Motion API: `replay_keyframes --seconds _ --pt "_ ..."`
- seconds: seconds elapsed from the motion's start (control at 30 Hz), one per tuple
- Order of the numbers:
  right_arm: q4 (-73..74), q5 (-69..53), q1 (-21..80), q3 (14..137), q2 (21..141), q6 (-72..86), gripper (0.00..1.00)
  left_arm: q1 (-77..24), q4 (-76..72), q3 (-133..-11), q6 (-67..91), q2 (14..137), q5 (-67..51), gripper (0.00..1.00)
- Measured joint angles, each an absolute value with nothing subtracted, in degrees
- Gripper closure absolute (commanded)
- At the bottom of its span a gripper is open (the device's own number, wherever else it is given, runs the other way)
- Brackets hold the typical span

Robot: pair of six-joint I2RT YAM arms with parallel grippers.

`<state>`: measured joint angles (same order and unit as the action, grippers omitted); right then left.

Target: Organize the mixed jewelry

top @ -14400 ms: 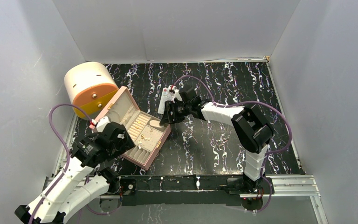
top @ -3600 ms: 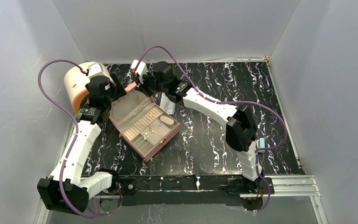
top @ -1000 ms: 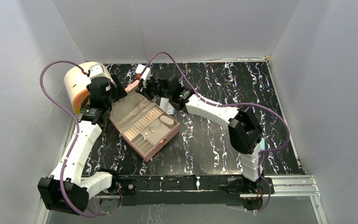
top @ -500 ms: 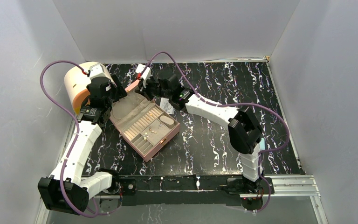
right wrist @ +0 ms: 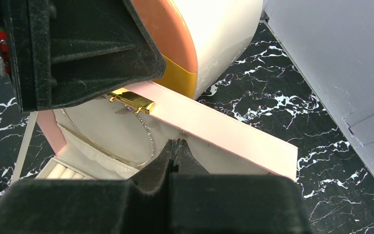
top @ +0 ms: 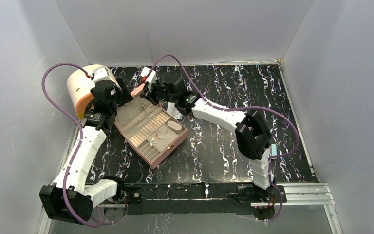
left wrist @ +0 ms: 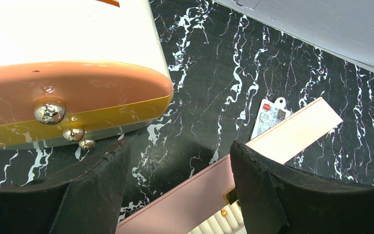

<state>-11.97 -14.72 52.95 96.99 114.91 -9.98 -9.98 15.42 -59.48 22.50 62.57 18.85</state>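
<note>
Swung to the far-left corner of the tabletop (top: 214, 151), the right gripper (right wrist: 175, 146), tips pressed together, is nosing beside the thin chain (right wrist: 151, 137) in the lid (right wrist: 224, 129) of the pink box (top: 163, 152), the spread left gripper (left wrist: 175, 187) apparently bracing it.

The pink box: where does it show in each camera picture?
Top external: pink box, open, left of centre.
Left wrist: its lid edge, bottom middle to right.
Right wrist: its lid across the middle.
Shared landmark: round cream-and-orange case beside it.
</note>
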Motion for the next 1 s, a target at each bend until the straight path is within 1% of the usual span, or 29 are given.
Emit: replay_keyframes --seconds 0.5,1.0 --pt "-13.5 -13.1 52.9 97.2 115.0 -8.9 1.00 -10.0 15.4 -59.5 22.5 62.6 18.8 0.28" --pt "-12.9 -12.8 52.9 100.7 118.3 -8.5 1.00 -10.3 15.4 -59.5 22.5 62.6 18.9 0.28"
